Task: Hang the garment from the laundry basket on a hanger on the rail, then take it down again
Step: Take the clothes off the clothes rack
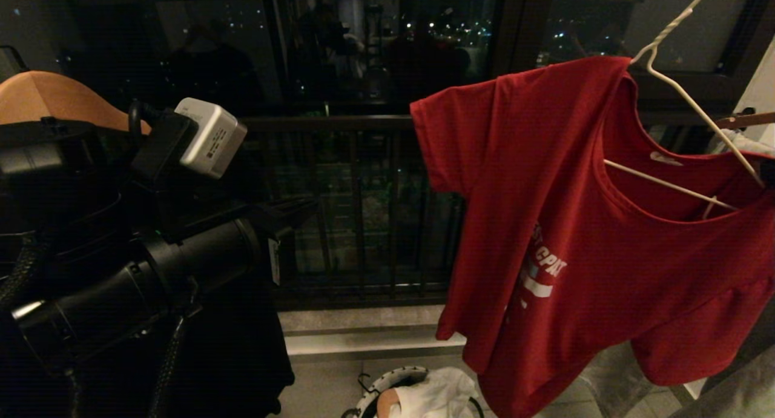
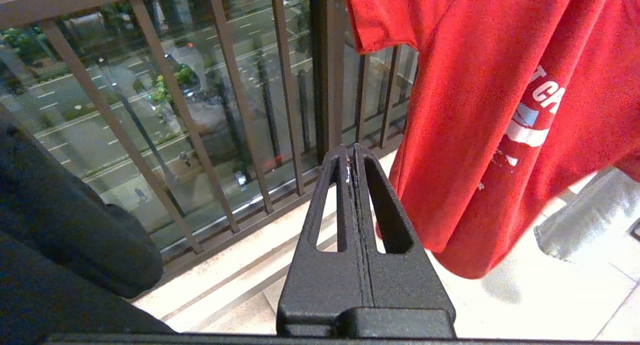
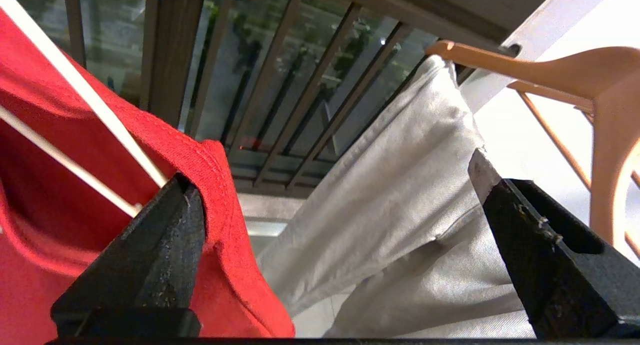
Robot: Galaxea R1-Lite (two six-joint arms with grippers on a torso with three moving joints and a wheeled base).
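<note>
- Right now the red T-shirt (image 1: 581, 236) hangs on the white wire hanger (image 1: 684, 97), on the right of the head view, with its hem drooping toward the floor and its white lettering facing the robot
- Its long axis runs top to bottom, and the hanger's wire slopes down from the twisted neck toward the shoulder at the far right, where the collar and one shoulder sit on it
- The right claw (image 3: 340, 185) is by far the nearer one: its jaws stand wide apart at that right shoulder, one finger (image 3: 150, 255) pressed against the red collar edge just beside the white wire, the other finger off on the far side, in front of a grey cloth (image 3: 400, 225)
- Nothing sits clamped between those jaws; the shirt lies against one finger only, with the shoulder fabric in the open gap
- A light-brown wooden hanger (image 3: 565, 80) shows beyond the grey cloth, apart from the shirt
- The left claw (image 2: 354, 160) is shut on nothing, pointing level toward the balcony railing (image 2: 200, 110), with the shirt's sleeve and side off to its right, near but not touching
- The laundry basket (image 1: 378, 388) sits low on the floor below the shirt, with a white cloth (image 1: 436, 397) in it
- Judging from this, the shirt is hung, and taking it down would fall to the right arm, which needs to close on the shoulder fabric inside its gap first
</note>
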